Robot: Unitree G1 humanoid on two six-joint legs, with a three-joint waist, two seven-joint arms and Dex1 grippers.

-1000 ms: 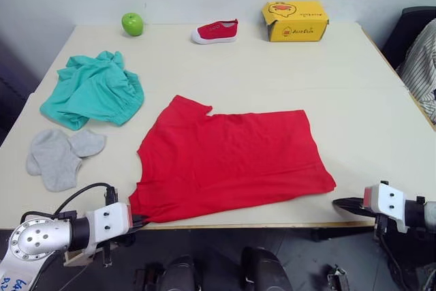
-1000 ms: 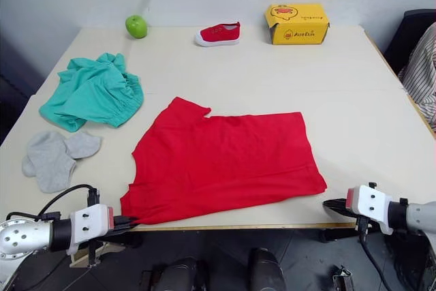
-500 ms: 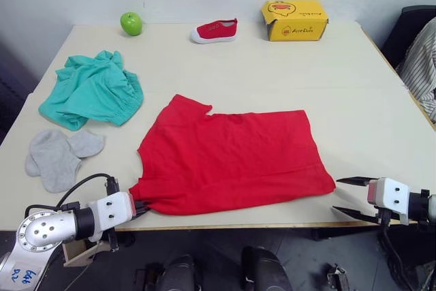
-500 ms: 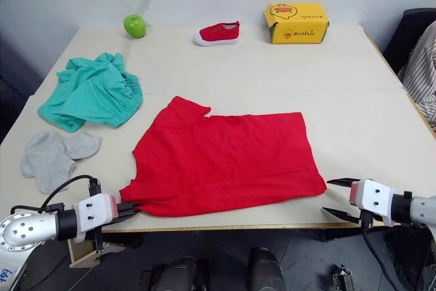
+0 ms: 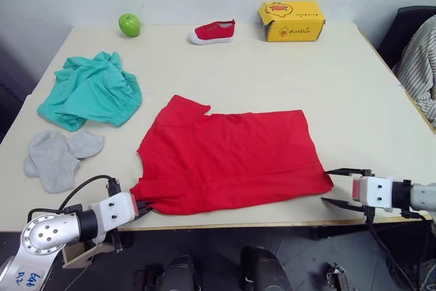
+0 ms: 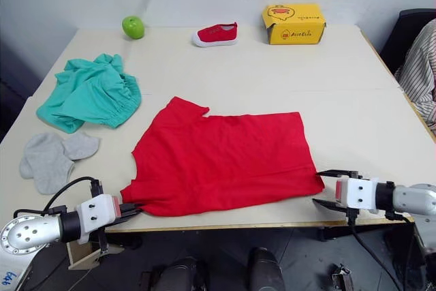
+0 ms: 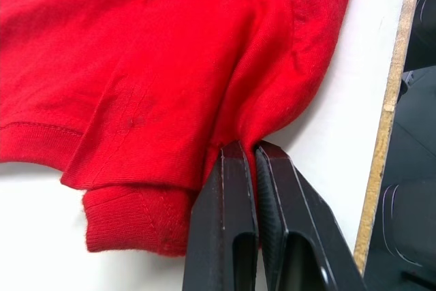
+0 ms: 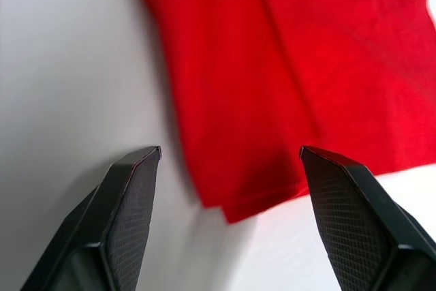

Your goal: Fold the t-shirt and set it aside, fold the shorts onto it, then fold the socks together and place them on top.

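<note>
Advanced to t-shirt (image 5: 228, 157) lower-right corner: right gripper (image 5: 343, 186), spread; left gripper (image 7: 253, 161) clamped lower-left; limp, light, corner-held.

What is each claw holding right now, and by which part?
The left claw is pinching the red t-shirt at its near left corner. The right claw is open beside the other near corner, holding nothing.

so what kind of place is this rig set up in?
Probably a lab or office room staged for a laundry-folding test, not a home. The plain cream table stands against a bare white wall, and unrelated props line its far edge: a green apple, a small red shoe and a yellow cardboard box.
</note>
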